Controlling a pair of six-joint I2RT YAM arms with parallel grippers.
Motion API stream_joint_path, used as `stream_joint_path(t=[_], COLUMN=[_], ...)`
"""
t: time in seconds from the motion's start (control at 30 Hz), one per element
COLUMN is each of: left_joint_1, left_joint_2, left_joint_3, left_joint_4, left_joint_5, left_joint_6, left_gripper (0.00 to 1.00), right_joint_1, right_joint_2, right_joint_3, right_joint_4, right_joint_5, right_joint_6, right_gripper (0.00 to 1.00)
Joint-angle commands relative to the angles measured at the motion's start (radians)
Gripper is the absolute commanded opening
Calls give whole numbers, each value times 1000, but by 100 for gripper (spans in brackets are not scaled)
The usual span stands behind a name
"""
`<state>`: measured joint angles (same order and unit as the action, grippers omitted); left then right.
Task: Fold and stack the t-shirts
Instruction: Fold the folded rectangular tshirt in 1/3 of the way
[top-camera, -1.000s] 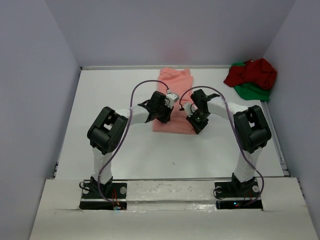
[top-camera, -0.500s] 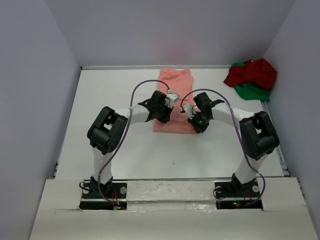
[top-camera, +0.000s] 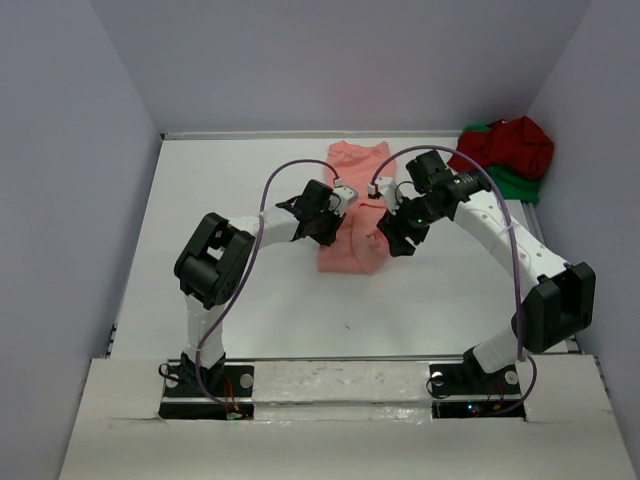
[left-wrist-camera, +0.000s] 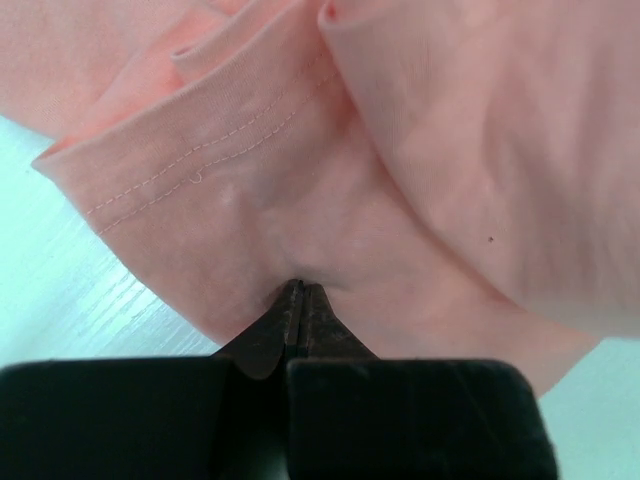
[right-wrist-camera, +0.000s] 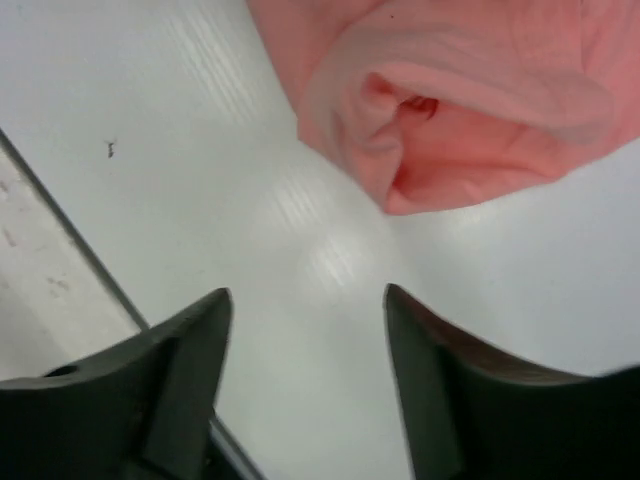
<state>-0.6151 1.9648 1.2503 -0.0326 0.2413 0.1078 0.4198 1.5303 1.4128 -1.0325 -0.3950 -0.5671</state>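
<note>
The salmon-pink t-shirt (top-camera: 352, 258) lies rumpled in a long strip at the table's middle. My left gripper (top-camera: 327, 232) sits on its left edge, and the left wrist view has the jaws (left-wrist-camera: 298, 286) shut on a pinch of pink cloth (left-wrist-camera: 420, 150) just past a stitched hem. My right gripper (top-camera: 394, 238) hovers at the shirt's right side, open and holding nothing. In the right wrist view its fingers (right-wrist-camera: 305, 292) frame bare table, with a bunched fold of the pink shirt (right-wrist-camera: 470, 100) just ahead. The dark red t-shirt (top-camera: 515, 143) lies heaped on the green t-shirt (top-camera: 512, 186) at the far right corner.
White walls close in the table (top-camera: 230, 180) at the back and both sides. The table's edge strip (right-wrist-camera: 40, 260) shows at the left of the right wrist view. Purple cables loop above both arms.
My right gripper has opened and let go of the pink shirt, and its arm has stretched out to the right. The shirt has bunched narrower and shifted slightly right. The left gripper stays shut.
</note>
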Motion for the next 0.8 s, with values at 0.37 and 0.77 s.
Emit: stream_joint_path(t=[0.37, 0.77], left_joint_1=[-20, -38], left_joint_2=[-52, -78], left_joint_3=[24, 14], left_joint_4=[-79, -87], left_joint_5=[-48, -60], left_joint_6=[47, 70], left_gripper=[0, 0], right_joint_1=[-3, -3], right_joint_2=[-38, 243], right_joint_3=[-49, -8], right_joint_4=[-20, 250], right_joint_5=[107, 93], right_joint_6=[13, 67], right_gripper=[88, 4])
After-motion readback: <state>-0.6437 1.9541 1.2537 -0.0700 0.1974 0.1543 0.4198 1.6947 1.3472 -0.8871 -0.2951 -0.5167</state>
